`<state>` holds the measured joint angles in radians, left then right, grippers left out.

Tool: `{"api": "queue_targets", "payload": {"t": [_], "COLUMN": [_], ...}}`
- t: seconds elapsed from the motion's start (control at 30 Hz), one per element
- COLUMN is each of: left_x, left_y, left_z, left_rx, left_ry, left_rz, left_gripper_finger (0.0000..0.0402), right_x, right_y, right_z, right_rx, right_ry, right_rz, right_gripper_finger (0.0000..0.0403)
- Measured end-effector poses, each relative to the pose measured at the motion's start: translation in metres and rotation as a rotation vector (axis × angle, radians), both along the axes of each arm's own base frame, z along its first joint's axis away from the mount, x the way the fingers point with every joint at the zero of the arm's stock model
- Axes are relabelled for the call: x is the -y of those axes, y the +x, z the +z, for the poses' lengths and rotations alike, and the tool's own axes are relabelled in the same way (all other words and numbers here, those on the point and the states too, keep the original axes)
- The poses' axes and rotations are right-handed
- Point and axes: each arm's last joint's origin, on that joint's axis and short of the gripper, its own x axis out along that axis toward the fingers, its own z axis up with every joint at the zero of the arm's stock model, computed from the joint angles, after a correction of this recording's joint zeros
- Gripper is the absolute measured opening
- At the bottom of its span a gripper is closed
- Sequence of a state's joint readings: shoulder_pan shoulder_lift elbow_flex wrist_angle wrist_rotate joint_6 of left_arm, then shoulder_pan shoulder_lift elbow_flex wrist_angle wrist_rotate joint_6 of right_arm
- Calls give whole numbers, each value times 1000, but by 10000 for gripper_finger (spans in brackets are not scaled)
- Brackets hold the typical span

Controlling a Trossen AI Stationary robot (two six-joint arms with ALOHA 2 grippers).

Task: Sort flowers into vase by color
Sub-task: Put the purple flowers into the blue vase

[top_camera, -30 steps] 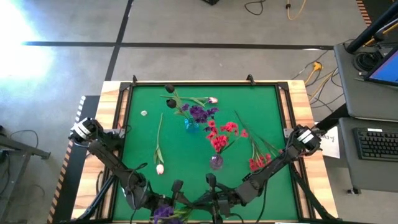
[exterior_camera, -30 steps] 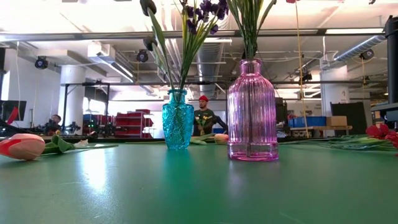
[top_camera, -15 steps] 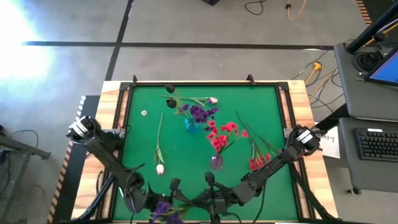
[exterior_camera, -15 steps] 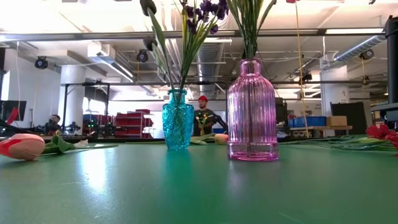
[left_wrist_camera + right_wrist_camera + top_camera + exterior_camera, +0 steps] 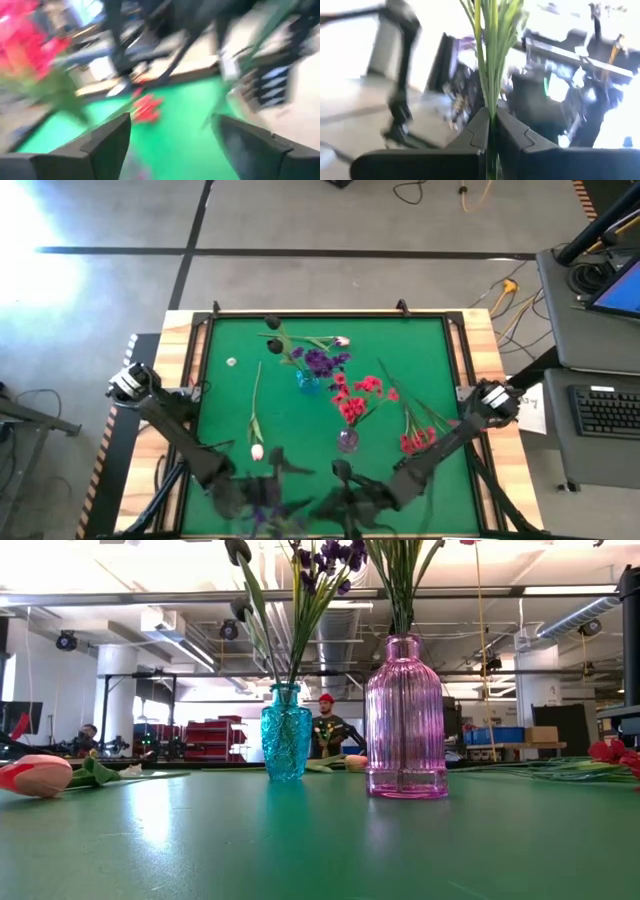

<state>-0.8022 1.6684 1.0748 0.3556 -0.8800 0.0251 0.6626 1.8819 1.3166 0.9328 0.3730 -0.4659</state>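
My right gripper is at the table's near edge, shut on a bunch of green stems. The bunch's purple blossoms show blurred beside my left gripper, which is open and also at the near edge. I cannot tell whether the left gripper touches the bunch. A blue vase stands mid-table with purple flowers in it. A pink vase holds red flowers. A white-pink tulip lies flat on the cloth, and red flowers lie to the right. My right gripper pinches the bunch of green stems between its two fingers. The stems run straight on past the fingertips, along the fingers. The bunch is lifted off the cloth, with its purple blossom end toward the left arm.
Another tulip lies near the far edge behind the blue vase, and dark buds stand in the vase. A small pale object sits far left. Wooden rails frame the green cloth. People and shelving show in the room beyond.
Both arms are moving at the near edge and are blurred now. The purple bunch stays at the near edge, still in the right gripper.
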Motion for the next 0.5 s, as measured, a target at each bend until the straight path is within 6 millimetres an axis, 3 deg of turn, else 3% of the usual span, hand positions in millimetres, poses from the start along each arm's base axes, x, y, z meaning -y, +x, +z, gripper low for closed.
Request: {"api": "queue_targets", "payload": {"t": [0.1,0.3,0.5], "left_x": [-5,-8,2], "left_y": [-5,-7,-7], "left_z": [1,-3,20], "left_rx": [-25,-62,31], "left_ry": [8,-20,-111], "left_rz": [105,75,-196], "left_gripper_finger": [305,319,318], "right_x": [-6,-10,-10], "right_y": [-2,-3,-2], "right_z": [1,5,0], "right_rx": [0,5,-33], "right_ry": [-29,-54,-70], "right_rz": [0,-46,-57], "right_gripper_finger": [18,18,18]}}
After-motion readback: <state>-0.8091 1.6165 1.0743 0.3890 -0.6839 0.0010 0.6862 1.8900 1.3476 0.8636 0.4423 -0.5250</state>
